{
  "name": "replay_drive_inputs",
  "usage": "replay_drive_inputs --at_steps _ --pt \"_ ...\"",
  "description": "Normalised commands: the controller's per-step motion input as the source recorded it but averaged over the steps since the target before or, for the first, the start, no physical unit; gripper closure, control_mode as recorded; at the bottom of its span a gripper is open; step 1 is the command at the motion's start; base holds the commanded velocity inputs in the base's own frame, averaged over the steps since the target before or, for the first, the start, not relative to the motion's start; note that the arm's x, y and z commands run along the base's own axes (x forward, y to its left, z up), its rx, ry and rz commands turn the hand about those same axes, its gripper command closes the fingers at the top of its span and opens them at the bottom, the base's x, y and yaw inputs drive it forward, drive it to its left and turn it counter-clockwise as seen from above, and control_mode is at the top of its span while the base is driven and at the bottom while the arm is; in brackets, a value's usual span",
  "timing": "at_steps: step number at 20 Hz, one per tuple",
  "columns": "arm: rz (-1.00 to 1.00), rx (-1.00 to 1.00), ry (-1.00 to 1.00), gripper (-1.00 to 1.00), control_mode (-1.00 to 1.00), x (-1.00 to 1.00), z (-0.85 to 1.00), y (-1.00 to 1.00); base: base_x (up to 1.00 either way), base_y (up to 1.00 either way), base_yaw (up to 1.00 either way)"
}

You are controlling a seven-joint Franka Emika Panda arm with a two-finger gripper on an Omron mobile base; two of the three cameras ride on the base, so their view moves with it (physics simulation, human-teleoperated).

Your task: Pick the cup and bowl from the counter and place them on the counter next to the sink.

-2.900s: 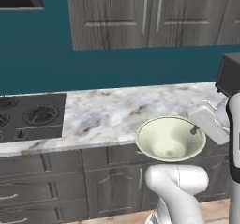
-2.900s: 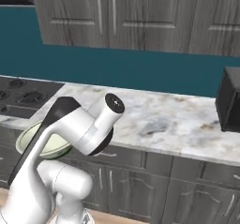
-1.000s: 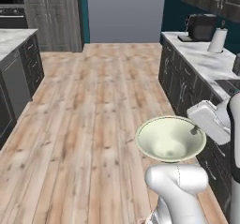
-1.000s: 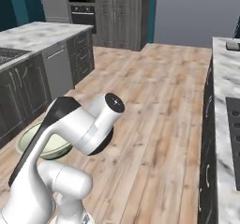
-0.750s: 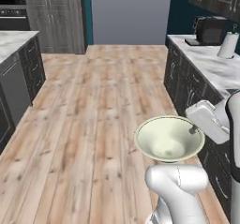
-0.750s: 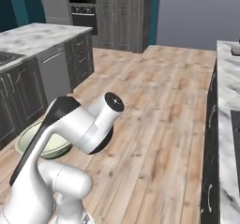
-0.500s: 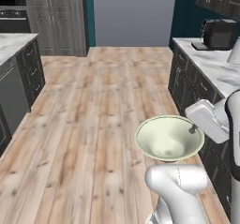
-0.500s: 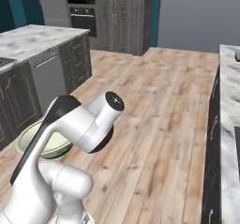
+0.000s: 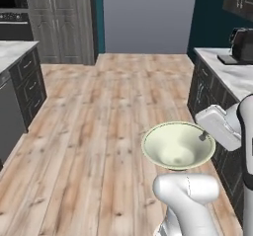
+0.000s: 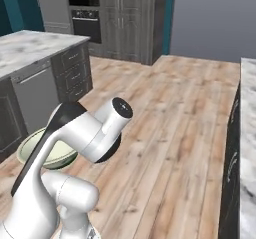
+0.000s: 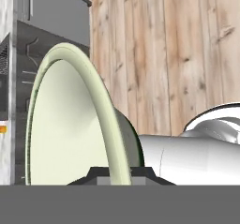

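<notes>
Wooden floor (image 9: pixel 99 131) below, counter (image 9: pixel 232 77) off to the right. Bowl (image 9: pixel 178 146) held aloft, upright. Pincer (image 11: pixel 119 174) pinched on its rim.

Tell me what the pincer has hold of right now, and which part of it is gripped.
The pincer is shut on the bowl, holding it by the rim at one side; the hand view shows the rim running down between the fingertips, the bowl carried over the wooden floor.

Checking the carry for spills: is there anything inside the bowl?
Nothing shows inside the bowl: its pale inner wall and bottom look bare in the left base view. The gripper pinches the rim on one side, covering a small patch of wall there.
</notes>
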Motion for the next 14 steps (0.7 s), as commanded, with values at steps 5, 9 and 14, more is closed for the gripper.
replay_drive_inputs --at_steps 5,9,14 --pt "0.0 0.0 0.0 1.0 1.0 0.0 0.0 0.0 1.0 0.0 0.07" --pt "0.0 0.0 0.0 1.0 1.0 0.0 0.0 0.0 1.0 0.0 0.07" --pt "0.0 0.0 0.0 1.0 1.0 0.0 0.0 0.0 1.0 0.0 0.11"
